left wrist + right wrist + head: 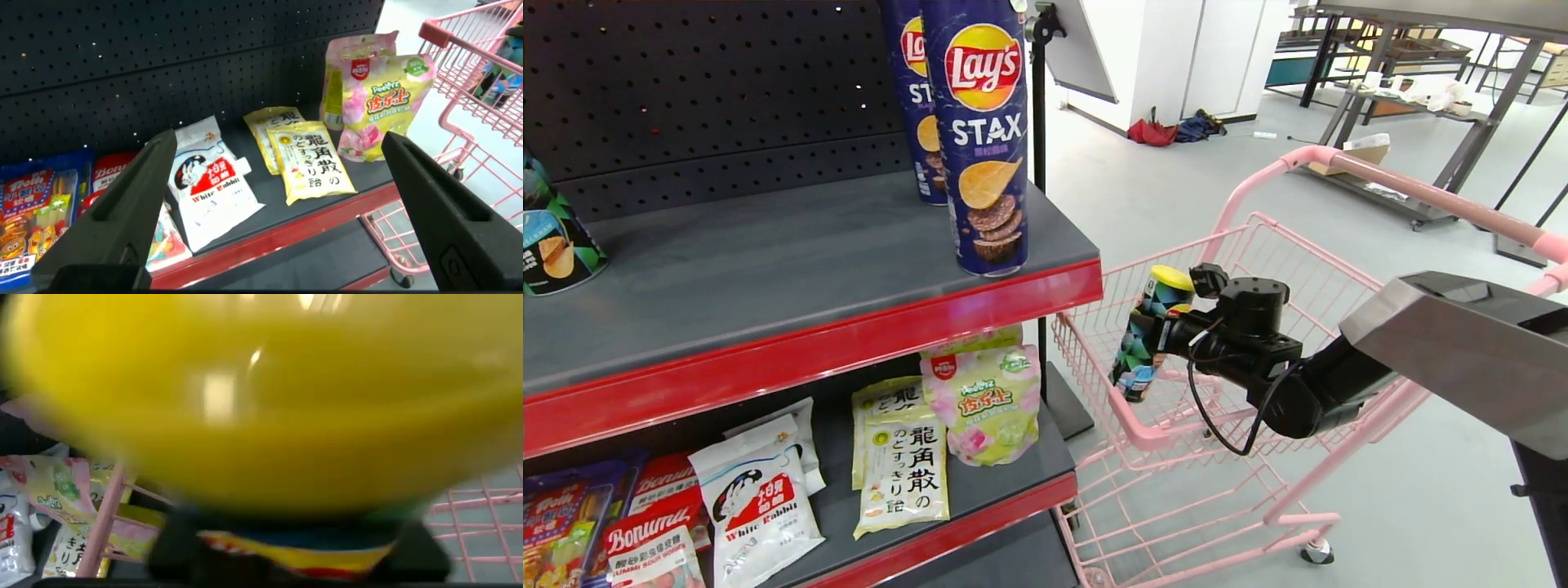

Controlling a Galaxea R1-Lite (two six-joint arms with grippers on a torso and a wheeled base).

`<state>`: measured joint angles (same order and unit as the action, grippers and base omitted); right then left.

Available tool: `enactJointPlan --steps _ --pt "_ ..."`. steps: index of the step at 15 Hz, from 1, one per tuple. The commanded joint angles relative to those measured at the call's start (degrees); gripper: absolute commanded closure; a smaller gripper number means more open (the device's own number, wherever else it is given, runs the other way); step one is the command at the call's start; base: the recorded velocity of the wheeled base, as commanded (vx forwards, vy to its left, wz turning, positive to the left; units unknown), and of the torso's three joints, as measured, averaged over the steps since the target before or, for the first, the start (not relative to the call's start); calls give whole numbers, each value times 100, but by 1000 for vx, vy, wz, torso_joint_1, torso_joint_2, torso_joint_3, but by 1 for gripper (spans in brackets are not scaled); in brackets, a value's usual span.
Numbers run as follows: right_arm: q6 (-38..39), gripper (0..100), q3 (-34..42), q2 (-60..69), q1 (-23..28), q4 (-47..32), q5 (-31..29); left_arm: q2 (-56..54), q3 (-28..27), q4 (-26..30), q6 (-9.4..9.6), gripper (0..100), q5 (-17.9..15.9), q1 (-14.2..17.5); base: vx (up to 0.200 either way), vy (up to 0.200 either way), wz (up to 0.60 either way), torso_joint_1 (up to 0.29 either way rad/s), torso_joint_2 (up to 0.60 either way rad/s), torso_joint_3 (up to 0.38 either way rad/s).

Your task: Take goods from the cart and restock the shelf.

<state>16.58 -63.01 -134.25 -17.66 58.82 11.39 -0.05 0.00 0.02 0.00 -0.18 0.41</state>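
1. Chip can (pixel 1137 366) with a yellow lid (pixel 1173 278) and a green-and-black pattern is clamped in the right pincer (pixel 1153 331), which grips the body at about mid-height from the side away from the shelf.
2. The can rests in the pink cart (pixel 1282 237), lid uppermost and slightly tilted. Its base is below the basket rim nearest the shelf.
3. In the right wrist view the lid looms close and blurred.
4. The left pincer (pixel 278 147) is spread wide and holds nothing. It faces the lower shelf (pixel 1005 482), with its dark fingers (pixel 131 212) either side of the goods lying there.
5. On the lower shelf are a white candy bag (pixel 760 498), yellow-and-white bags (pixel 903 465) beside it, and pink-and-green pouches (pixel 988 408) standing at the cart end.
6. On the upper shelf (pixel 768 269), two tall dark-blue chip tubes (pixel 980 139) stand one behind the other at the cart end, and a green can (pixel 551 245) stands at the far end. All are well apart from the held can.
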Motion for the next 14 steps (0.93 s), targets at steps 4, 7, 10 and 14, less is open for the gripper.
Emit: enactJointPlan --steps 4,7,10,14 --pt "-6 100 87 180 -18 -2 -128 5 0 -2 0 0 1 2 0 0 0 0 0 0" --pt "-23 100 44 708 0 -301 -365 5 0 -2 0 0 1 2 0 0 0 0 0 0" --pt "-260 100 44 1815 26 -1233 -444 5 0 -2 -9 0 1 2 0 0 0 0 0 0" --pt "-964 100 105 2694 79 -1400 -585 5 0 -2 -9 0 -8 2 0 0 0 0 0 0"
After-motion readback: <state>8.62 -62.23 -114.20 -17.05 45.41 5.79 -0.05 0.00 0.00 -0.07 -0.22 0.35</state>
